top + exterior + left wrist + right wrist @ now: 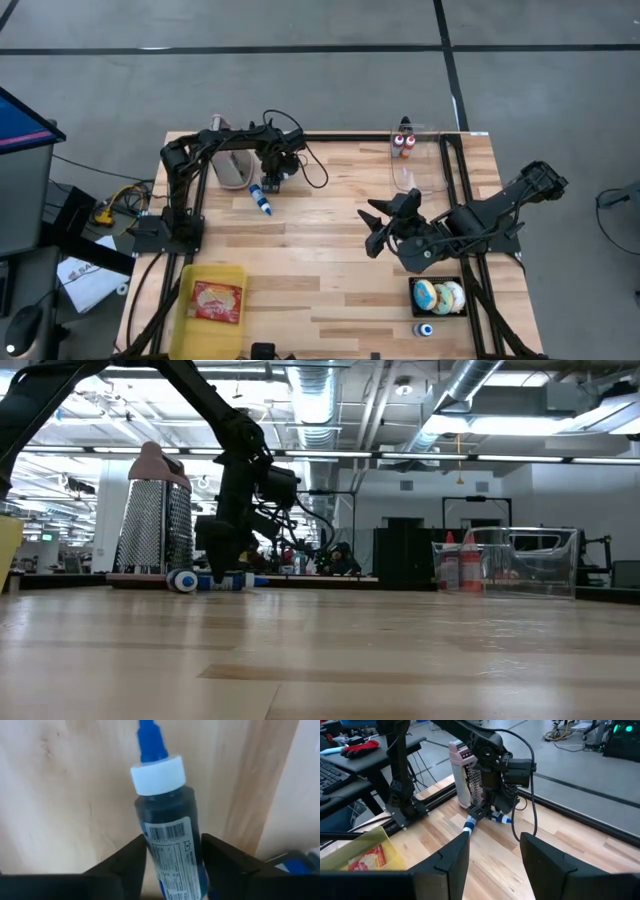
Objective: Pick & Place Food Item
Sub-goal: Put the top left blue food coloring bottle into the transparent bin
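Note:
A dark-blue squeeze bottle (pixel 167 815) with a white cap and a blue nozzle lies on its side on the wooden table, at the far left (pixel 262 198). My left gripper (pixel 174 842) stands straight above it, pointing down, its two fingers closed against the bottle's sides; it also shows in the high view (pixel 272 182) and the low view (pixel 215 565). My right gripper (pixel 495 850) hangs open in the air over the table's right middle (pixel 375 225), with nothing between its fingers. My left gripper pinches the bottle's labelled body (pixel 172 837) between its two fingers, behind the white cap. The fingers (pixel 132 855) come from above, pointing down, and lie across the bottle. The bottle lies on its side on the table (pixel 205 582).
A metal grater (pixel 232 165) stands just behind the bottle. A yellow tray (pixel 192 285) holding a food packet sits at the near left. A black tray (pixel 412 290) of round pastries lies at the near right. A clear box (pixel 425 160) with red bottles is at the far right.

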You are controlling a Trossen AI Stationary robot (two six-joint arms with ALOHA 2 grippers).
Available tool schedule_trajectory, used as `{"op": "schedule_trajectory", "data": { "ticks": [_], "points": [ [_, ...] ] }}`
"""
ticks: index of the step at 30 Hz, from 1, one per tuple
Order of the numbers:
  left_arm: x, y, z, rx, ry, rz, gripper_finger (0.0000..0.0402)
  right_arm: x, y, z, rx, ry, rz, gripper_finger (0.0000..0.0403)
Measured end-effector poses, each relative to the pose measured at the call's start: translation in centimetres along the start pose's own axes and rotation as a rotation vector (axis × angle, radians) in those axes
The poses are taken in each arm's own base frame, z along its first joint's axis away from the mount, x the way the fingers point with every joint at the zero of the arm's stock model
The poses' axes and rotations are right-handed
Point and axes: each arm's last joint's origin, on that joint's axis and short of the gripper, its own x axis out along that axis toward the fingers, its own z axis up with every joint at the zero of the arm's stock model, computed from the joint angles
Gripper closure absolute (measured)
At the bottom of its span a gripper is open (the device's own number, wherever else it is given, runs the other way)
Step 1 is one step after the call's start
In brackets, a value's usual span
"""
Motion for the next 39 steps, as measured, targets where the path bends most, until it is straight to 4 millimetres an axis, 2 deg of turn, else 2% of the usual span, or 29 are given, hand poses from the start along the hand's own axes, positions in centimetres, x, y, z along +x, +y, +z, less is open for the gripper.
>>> {"op": "schedule_trajectory", "data": {
  "ticks": [5, 12, 19, 23, 29, 34, 39],
  "points": [
    [-0.1, -0.1, 0.1, -0.048, -0.037, -0.052, 0.0271, -0.2, -0.2, -0.2, 0.026, 0.009, -0.010, 0.0235],
    [-0.9, -0.7, 0.4, -0.031, -0.083, -0.080, 0.0276, -0.8, 0.0, -0.6, 0.034, 0.000, -0.003, 0.0235],
    [-6.5, -2.5, -0.1, 0.019, -0.263, -0.047, 0.0276, -1.2, 0.0, -0.9, 0.069, 0.015, 0.006, 0.0235],
    [-11.5, -5.5, -1.0, 0.095, -0.414, 0.017, 0.0273, -1.5, -0.4, -1.0, 0.200, 0.027, -0.006, 0.0235],
    [-18.3, -11.3, -3.0, 0.185, -0.687, 0.091, 0.0273, -1.3, -0.4, -0.9, 0.366, 0.028, -0.013, 0.0235],
    [-21.7, -15.9, -3.9, 0.217, -0.870, 0.172, 0.0273, -0.5, 0.5, 0.3, 0.363, 0.008, 0.060, 0.0235],
    [-23.1, -19.1, -4.0, 0.234, -0.972, 0.223, 0.0272, 0.8, 2.0, 2.3, 0.203, -0.015, 0.241, 0.0235]
  ]
}}
